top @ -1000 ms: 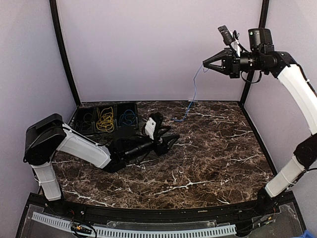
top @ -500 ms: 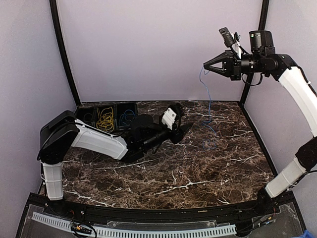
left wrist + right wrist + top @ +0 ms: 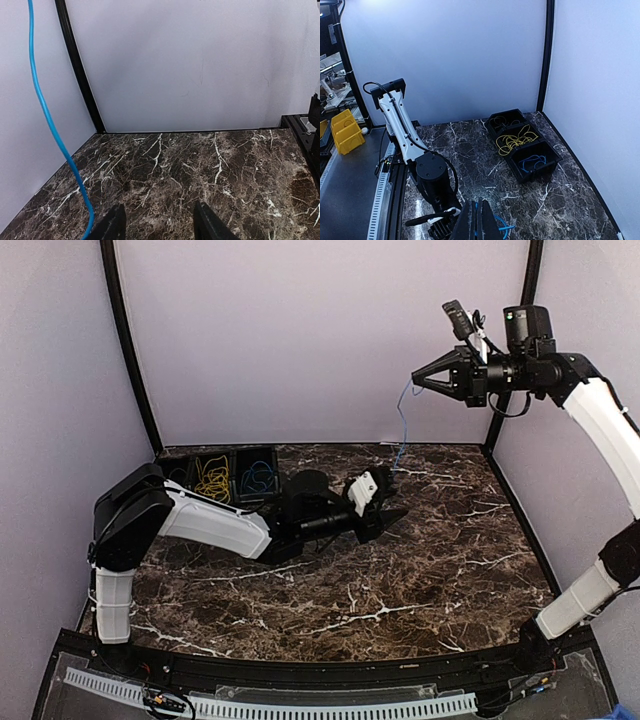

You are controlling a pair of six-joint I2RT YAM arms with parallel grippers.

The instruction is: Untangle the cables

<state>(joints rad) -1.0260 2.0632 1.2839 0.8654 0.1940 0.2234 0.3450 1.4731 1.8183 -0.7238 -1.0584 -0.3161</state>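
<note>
My right gripper (image 3: 414, 379) is raised high at the back right and shut on a blue cable (image 3: 400, 430), which hangs down toward the table. In the right wrist view the shut fingers (image 3: 476, 222) pinch that blue cable (image 3: 499, 227). My left gripper (image 3: 388, 506) is low over the marble table, just beside the cable's lower end, open and empty. In the left wrist view the blue cable (image 3: 50, 120) hangs just left of the left finger (image 3: 112, 226), outside the jaws. A yellow cable (image 3: 213, 481) and another blue cable (image 3: 257, 477) lie in black bins.
Three black bins (image 3: 236, 458) sit in a row at the back left; the leftmost holds dark cable (image 3: 178, 478). They also show in the right wrist view (image 3: 547, 161). Pale walls with black corner posts (image 3: 128, 350) close in the marble table (image 3: 430, 570).
My left arm has stretched right across the table, up to the hanging blue cable. The cable's loose lower part is still curled and now mostly hidden behind my left gripper. My right gripper has barely moved.
</note>
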